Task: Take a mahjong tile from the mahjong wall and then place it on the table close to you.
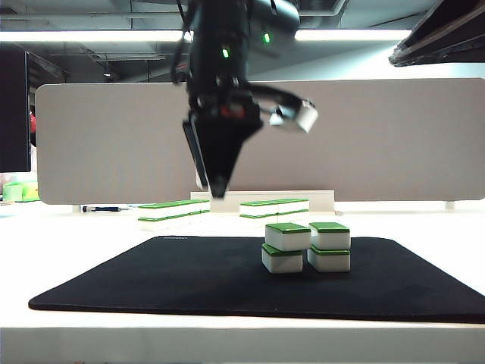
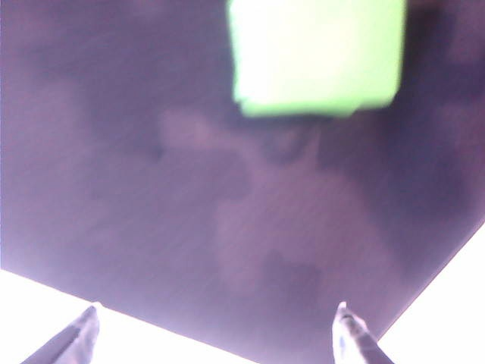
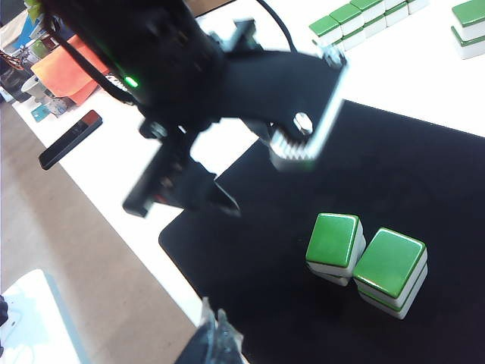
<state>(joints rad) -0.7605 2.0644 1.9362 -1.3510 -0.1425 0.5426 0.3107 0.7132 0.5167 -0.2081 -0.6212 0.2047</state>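
Two stacks of green-topped white tiles (image 1: 306,247), two high, sit side by side mid-mat (image 1: 189,277). More wall (image 1: 173,211) lines the far counter (image 1: 68,227) edge. Left end effector (image 2: 216,330) hangs above the mat's near edge, fingers spread, empty. Right end effector (image 3: 214,337) only shows dark tips near the counter's front edge; can't tell its state.

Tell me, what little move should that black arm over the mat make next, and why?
Probably rise and move away from the two stacks of green-topped mahjong tiles. The left end effector hangs above the black mat with jaws open and nothing between them, and a tile's green top shows ahead of it in its wrist view. The right end effector is barely in view.
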